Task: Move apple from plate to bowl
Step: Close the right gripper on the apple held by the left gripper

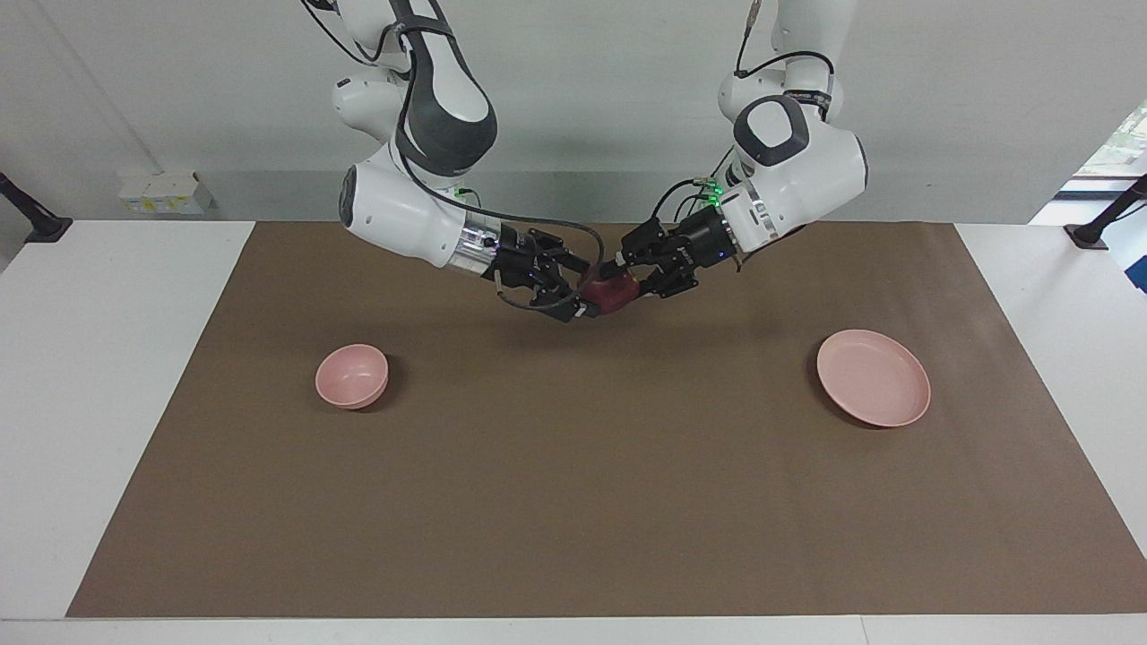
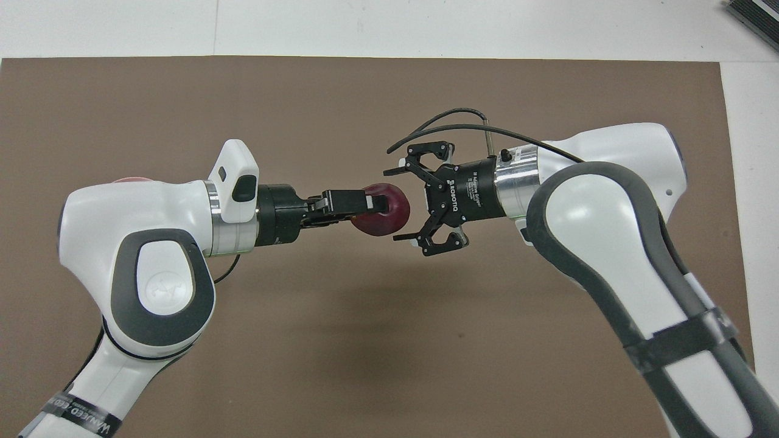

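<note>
White table (image 1: 107,376) is being covered over most of its top by a brown mat (image 1: 573,484), and a plain pale wall (image 1: 609,107) is being shown at the mat's robot edge. White margins of the table are being left bare at both ends of the mat.

On the mat, toward the right arm's end, the pink bowl (image 1: 352,376) is being shown upright with nothing in it. On the mat, toward the left arm's end, the pink plate (image 1: 874,378) is being shown flat and bare; in the overhead view only a sliver of it (image 2: 131,180) is being left uncovered by the left arm.

The apple (image 1: 612,293) is being held in the air over the middle of the mat, well apart from both dishes. It is being seen as a round dark red ball (image 2: 382,210), so no long axis is being made out, and which way its stem end is being pointed cannot be told.

The apple is being gripped by the left gripper (image 2: 372,204), whose fingers are being pressed narrowly against it, one from above and one from below, with the wrist being aimed toward the right arm's end of the mat. The right gripper (image 2: 405,201) is being aimed back at it, level with the fruit, and its jaws are being spread wide, one fingertip at each side of the apple's free end. Whether those fingertips are touching the fruit cannot be told. In the facing view the left gripper (image 1: 633,279) and the right gripper (image 1: 591,289) are being shown meeting at the apple, above the mat.
</note>
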Motion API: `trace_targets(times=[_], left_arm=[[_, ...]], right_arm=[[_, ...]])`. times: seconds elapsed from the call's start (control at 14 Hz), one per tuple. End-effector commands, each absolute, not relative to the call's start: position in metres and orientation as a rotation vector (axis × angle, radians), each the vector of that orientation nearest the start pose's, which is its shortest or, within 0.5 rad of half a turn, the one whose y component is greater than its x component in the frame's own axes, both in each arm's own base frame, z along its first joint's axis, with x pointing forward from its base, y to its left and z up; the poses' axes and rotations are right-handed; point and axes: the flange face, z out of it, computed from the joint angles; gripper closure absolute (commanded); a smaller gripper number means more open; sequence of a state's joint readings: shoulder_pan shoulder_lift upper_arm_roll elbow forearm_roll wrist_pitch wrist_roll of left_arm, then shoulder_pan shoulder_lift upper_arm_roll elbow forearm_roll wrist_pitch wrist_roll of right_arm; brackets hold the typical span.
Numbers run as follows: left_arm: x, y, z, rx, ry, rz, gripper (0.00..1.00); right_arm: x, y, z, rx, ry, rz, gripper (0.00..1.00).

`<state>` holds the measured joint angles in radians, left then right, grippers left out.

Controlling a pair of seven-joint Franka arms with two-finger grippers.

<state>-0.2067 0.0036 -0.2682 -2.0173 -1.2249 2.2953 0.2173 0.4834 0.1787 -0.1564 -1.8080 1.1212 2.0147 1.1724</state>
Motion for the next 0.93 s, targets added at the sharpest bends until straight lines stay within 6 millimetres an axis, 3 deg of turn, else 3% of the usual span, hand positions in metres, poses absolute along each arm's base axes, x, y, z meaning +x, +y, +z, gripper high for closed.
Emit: trace_targets(times=[0.0, 0.07, 0.14, 0.43, 0.57, 0.64, 0.71, 0.79, 0.86], left_arm=[[0.503, -0.305, 0.501, 2.100, 0.079, 0.147, 1.00], [0.504, -0.306, 0.498, 2.101, 0.086, 0.138, 1.00], [0.505, -0.307, 0.499, 2.099, 0.099, 0.131, 1.00], [0.505, -0.307, 0.495, 2.099, 0.101, 0.113, 1.00], [0.505, -0.307, 0.495, 2.100, 0.101, 0.111, 0.94], [0.505, -0.305, 0.498, 2.098, 0.099, 0.112, 0.85], [0.505, -0.305, 0.499, 2.097, 0.100, 0.115, 0.66], [0.505, -0.305, 0.500, 2.097, 0.100, 0.118, 0.33], [0.505, -0.306, 0.500, 2.098, 0.108, 0.114, 0.09]], right_arm=[[0.572, 0.263, 0.478, -1.742, 1.435, 0.813, 0.07], [0.572, 0.263, 0.478, -1.743, 1.433, 0.812, 0.63], [0.572, 0.263, 0.479, -1.743, 1.433, 0.814, 1.00], [0.573, 0.260, 0.479, -1.742, 1.435, 0.826, 1.00], [0.574, 0.259, 0.480, -1.744, 1.435, 0.826, 1.00], [0.574, 0.257, 0.479, -1.746, 1.439, 0.823, 1.00], [0.575, 0.257, 0.479, -1.760, 1.432, 0.815, 1.00], [0.575, 0.256, 0.481, -1.770, 1.418, 0.814, 1.00], [0.576, 0.252, 0.482, -1.781, 1.414, 0.812, 1.00]])
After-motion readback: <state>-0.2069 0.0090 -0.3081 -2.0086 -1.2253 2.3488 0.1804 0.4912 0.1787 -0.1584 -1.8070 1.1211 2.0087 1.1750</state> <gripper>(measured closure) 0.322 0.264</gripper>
